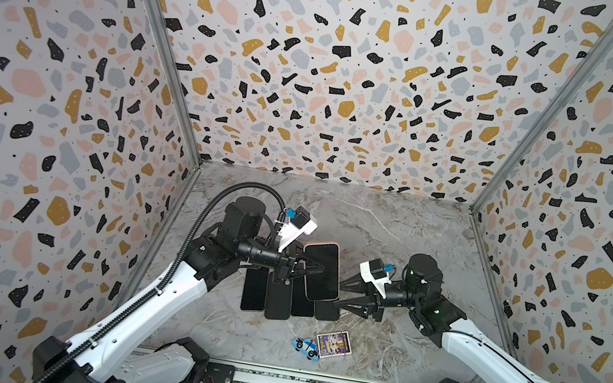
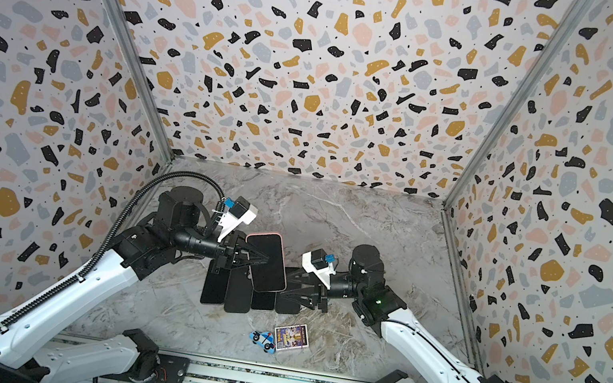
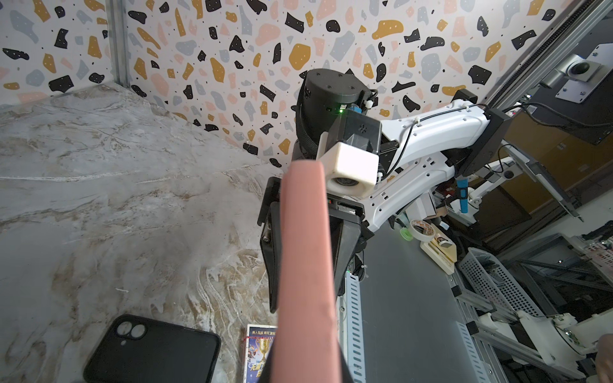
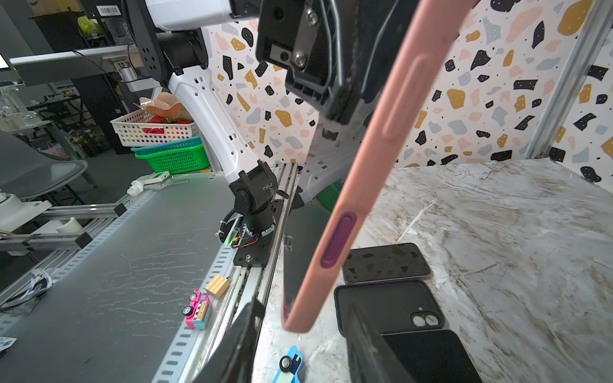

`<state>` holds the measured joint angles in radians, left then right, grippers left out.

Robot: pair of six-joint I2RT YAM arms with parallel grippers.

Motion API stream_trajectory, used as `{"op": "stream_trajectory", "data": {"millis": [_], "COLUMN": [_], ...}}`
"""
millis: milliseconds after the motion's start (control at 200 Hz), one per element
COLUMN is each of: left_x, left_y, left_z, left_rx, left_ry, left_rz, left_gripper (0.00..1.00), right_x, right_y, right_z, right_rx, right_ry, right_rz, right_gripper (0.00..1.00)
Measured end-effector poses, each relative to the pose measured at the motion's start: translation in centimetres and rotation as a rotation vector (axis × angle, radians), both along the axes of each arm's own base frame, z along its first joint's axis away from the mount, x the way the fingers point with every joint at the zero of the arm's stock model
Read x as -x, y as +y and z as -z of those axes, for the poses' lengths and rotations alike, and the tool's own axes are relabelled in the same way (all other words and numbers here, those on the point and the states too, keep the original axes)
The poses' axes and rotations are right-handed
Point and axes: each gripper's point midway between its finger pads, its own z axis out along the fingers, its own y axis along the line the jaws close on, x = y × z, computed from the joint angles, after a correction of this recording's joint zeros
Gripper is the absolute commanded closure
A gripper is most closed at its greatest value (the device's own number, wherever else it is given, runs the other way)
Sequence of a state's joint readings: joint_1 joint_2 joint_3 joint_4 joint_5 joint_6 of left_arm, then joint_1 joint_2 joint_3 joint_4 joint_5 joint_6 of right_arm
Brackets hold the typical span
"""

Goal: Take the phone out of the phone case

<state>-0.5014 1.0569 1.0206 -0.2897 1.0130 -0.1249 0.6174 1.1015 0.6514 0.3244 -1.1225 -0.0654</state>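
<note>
Phone in its pink case, held up in the air

The phone (image 1: 322, 273) sits inside the pink phone case (image 4: 388, 139), screen up, above a row of dark phones (image 1: 278, 301) that lie on the marble surface (image 1: 374, 229). The left claw (image 1: 319, 269) is pressed tight on one long side of the case and holds it up. The right claw (image 1: 340, 294) is partly open, just beside the other long side, near a bottom corner. It may be touching the rim, but that is hard to see. To do this step well, I think the right claw should grab only the soft pink rim at that corner and peel it back slowly, while the left holds firm so the phone does not drop.
</note>
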Motion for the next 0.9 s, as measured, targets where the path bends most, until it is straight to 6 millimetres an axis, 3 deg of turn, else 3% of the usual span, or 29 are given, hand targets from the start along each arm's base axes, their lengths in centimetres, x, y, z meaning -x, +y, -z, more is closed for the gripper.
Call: {"op": "stream_trajectory", "data": {"millis": [300, 581, 901], "left_x": [0.0, -0.6, -1.4], "left_y": [0.0, -0.2, -1.2], "left_z": [0.4, 0.2, 1.1], "left_rx": [-0.002, 0.007, 0.028], "left_ry": [0.013, 0.018, 0.111], "left_rz": [-0.002, -0.015, 0.007], "left_gripper": [1.00, 1.00, 1.00], "right_x": [-0.1, 0.1, 0.6], "right_y": [0.2, 0.2, 0.1], "right_z": [-0.1, -0.2, 0.9], "right_rx": [-0.003, -0.010, -0.003], "right_ry": [0.016, 0.043, 0.043], "right_rz": [-0.014, -0.024, -0.029], "right_gripper": [0.83, 0.84, 0.84]}}
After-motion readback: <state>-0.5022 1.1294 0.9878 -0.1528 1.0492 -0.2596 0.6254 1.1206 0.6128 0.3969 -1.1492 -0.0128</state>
